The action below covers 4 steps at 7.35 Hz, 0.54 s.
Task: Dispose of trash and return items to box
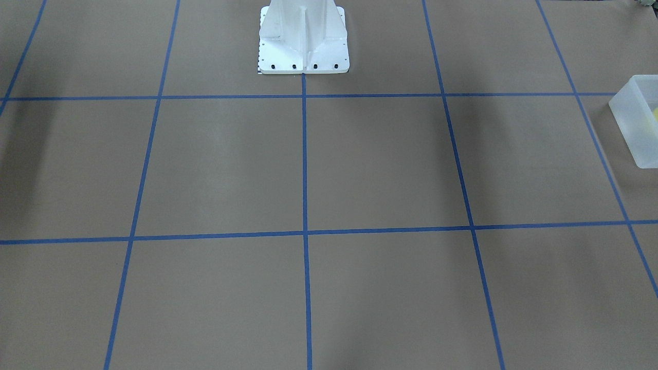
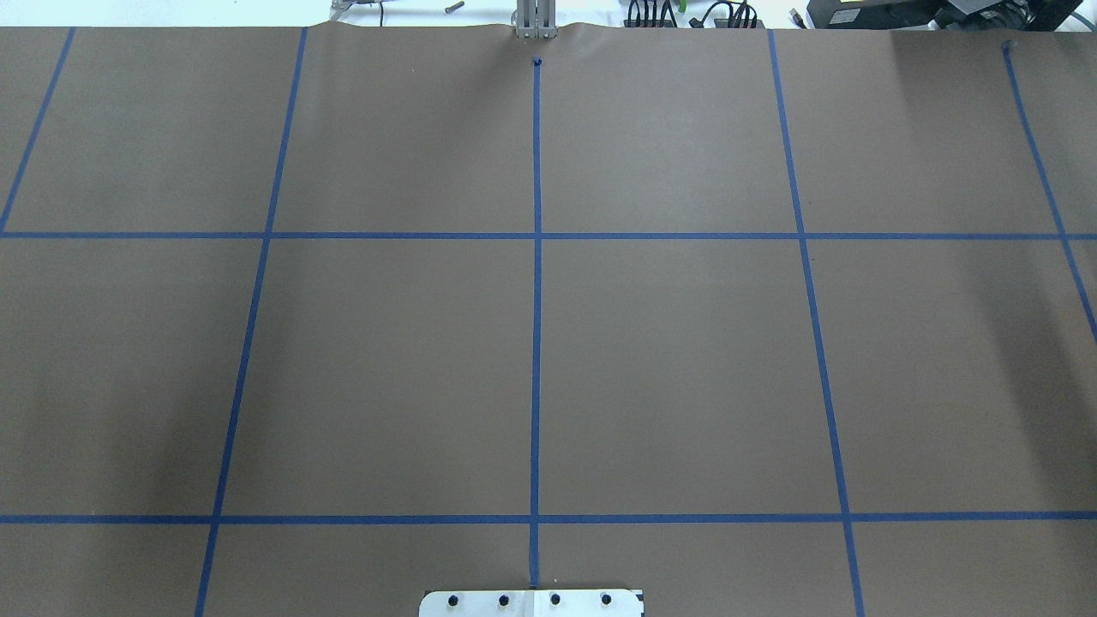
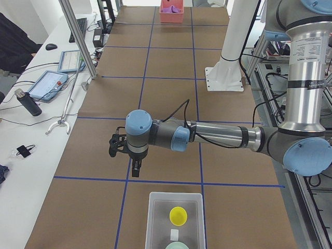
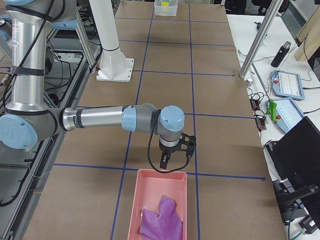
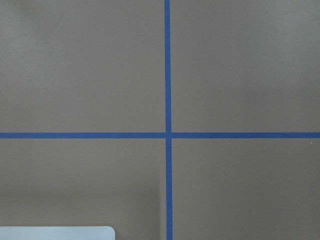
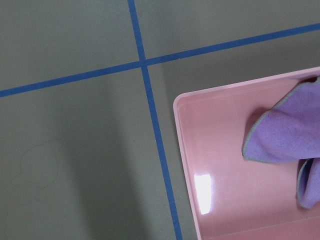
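The box (image 3: 152, 220), a frosted translucent bin, stands at the table's end on my left. It holds the yellow cup (image 3: 178, 215) and the mint-green bowl (image 3: 177, 246). The box also shows at the right edge of the front-facing view (image 1: 629, 128), with a bit of yellow (image 1: 655, 114) inside. My left gripper (image 3: 136, 168) hangs above the table just short of the box. My right gripper (image 4: 167, 162) hangs over the near rim of a pink tray (image 4: 150, 190). Both grippers show only in the side views, so I cannot tell if either is open or shut.
The pink tray holds a purple cloth (image 4: 161, 220), which also shows in the right wrist view (image 6: 285, 135). The white robot base (image 1: 303, 46) stands mid-table. Tablets, a bottle and cables lie on the operators' bench (image 3: 49, 83).
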Available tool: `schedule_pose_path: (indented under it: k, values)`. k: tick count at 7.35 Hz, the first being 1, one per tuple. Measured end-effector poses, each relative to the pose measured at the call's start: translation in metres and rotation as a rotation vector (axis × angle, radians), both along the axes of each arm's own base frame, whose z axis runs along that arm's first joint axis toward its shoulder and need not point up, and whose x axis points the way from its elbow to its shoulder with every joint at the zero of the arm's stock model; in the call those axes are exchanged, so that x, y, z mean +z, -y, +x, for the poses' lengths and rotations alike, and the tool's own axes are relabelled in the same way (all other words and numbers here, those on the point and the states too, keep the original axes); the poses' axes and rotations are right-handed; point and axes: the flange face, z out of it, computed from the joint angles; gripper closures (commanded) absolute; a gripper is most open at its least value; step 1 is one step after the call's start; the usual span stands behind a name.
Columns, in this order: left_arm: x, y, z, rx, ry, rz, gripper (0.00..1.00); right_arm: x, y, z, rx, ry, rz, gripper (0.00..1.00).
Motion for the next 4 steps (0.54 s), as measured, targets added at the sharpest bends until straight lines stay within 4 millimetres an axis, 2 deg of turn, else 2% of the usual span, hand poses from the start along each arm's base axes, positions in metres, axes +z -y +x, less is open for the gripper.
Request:
schedule_pose_path:
  k: [1, 3, 4]
  values:
    - [0.005, 0.002, -0.003, -0.006, 0.033, -0.005, 0.01, 0.006, 0.001, 0.000, 0.001, -0.002, -0.004, 0.00]
    - [0.009, 0.001, -0.004, -0.008, 0.047, -0.012, 0.01, 0.031, 0.007, 0.001, 0.002, -0.005, 0.020, 0.00]
    - [0.010, 0.000, -0.003, -0.007, 0.046, -0.016, 0.01, 0.035, 0.012, 0.001, 0.004, -0.006, 0.039, 0.00]
